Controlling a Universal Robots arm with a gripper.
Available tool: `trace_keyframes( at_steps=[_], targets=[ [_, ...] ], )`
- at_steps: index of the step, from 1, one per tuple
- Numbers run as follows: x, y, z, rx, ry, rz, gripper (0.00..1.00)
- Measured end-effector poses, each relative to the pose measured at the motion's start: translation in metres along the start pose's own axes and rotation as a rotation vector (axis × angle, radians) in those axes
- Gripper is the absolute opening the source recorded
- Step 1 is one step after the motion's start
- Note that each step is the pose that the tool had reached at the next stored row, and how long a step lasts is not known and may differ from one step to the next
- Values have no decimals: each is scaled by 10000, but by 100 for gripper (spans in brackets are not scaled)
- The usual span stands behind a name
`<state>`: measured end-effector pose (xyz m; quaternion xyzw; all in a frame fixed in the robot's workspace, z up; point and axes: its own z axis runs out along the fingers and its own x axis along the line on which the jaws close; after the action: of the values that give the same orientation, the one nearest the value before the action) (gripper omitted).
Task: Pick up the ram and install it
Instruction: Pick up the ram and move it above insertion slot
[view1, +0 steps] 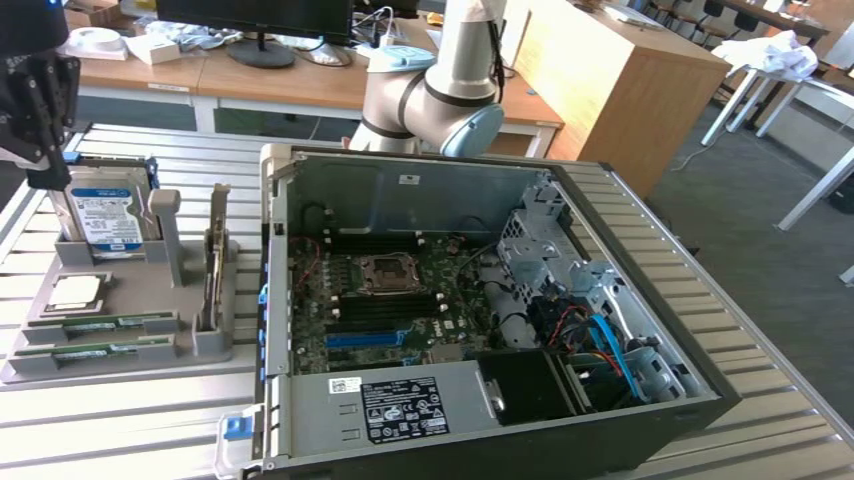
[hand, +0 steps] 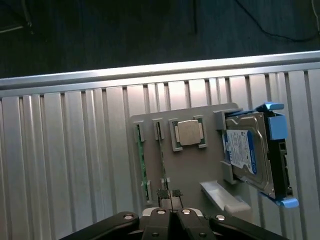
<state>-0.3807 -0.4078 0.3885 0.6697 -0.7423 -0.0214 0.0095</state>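
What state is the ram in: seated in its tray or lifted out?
Seated. Both green ram sticks sit in slots of the grey tray; the shut claw hangs above, holding nothing.

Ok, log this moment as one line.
pincer: shut, empty, above grey plastic holder | long green ram sticks: lying in holder
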Motion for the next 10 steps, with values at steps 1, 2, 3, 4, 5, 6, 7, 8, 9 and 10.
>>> trace_keyframes(
  at_steps=[1, 2, 3, 4, 5, 6, 7, 8, 9, 10],
  targets=[
    [0, 0, 1, -2, 7, -180, 10],
    [0, 0, 3, -5, 16, -369, 10],
    [0, 0, 5, -7, 24, -555, 10],
    [0, 0, 6, -10, 32, -735, 10],
    [0, 0, 7, -13, 41, -915, 10],
    [0, -1, 9, -16, 49, -1095, 10],
    [0, 0, 11, -18, 56, -1274, 10],
    [0, 0, 11, -22, 64, -1427, 10],
    [0, -1, 11, -23, 66, -1482, 10],
    [1, 0, 11, -23, 67, -1485, 10]
  ],
)
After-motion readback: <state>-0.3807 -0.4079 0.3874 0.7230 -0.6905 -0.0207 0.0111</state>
